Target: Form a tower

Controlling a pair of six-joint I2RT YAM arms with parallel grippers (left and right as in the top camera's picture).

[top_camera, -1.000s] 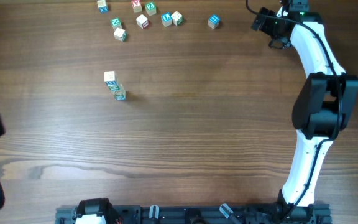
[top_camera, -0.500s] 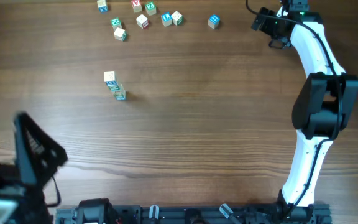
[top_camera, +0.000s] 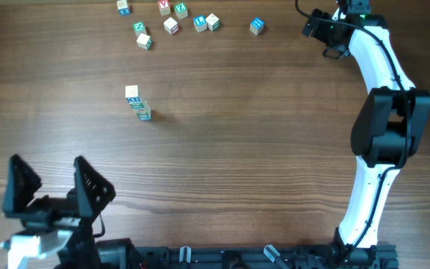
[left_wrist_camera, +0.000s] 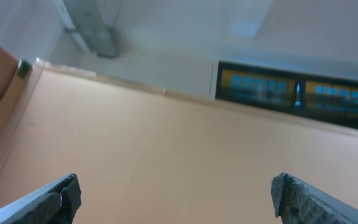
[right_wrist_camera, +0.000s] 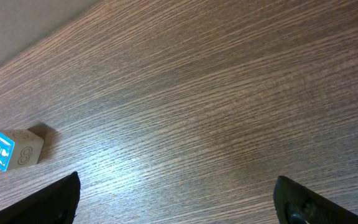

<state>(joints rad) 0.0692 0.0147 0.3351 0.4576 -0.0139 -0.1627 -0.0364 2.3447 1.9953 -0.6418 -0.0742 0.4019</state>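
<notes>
The tower [top_camera: 136, 103] is a slim column of several pale cubes with teal faces, standing left of the table's middle. My left gripper [top_camera: 54, 183] is at the bottom left corner, well below the tower, open and empty. Its wrist view shows only a tan panel and a wall between the left gripper's [left_wrist_camera: 174, 190] wide-apart tips. My right gripper [top_camera: 310, 27] is at the far right back, open with nothing in it. In the right wrist view the right gripper [right_wrist_camera: 176, 190] hangs over bare wood, and a blue-faced cube [right_wrist_camera: 14, 150] lies ahead to its left.
Several loose letter cubes [top_camera: 172, 25] are scattered along the back edge, some red-marked. A single blue cube [top_camera: 256, 25] lies nearest the right gripper. The right arm's white links [top_camera: 379, 112] run down the right side.
The left arm has swung in from the left edge to the bottom left corner, its open fingers now fully in view. Neither the right arm nor the cubes have moved.
</notes>
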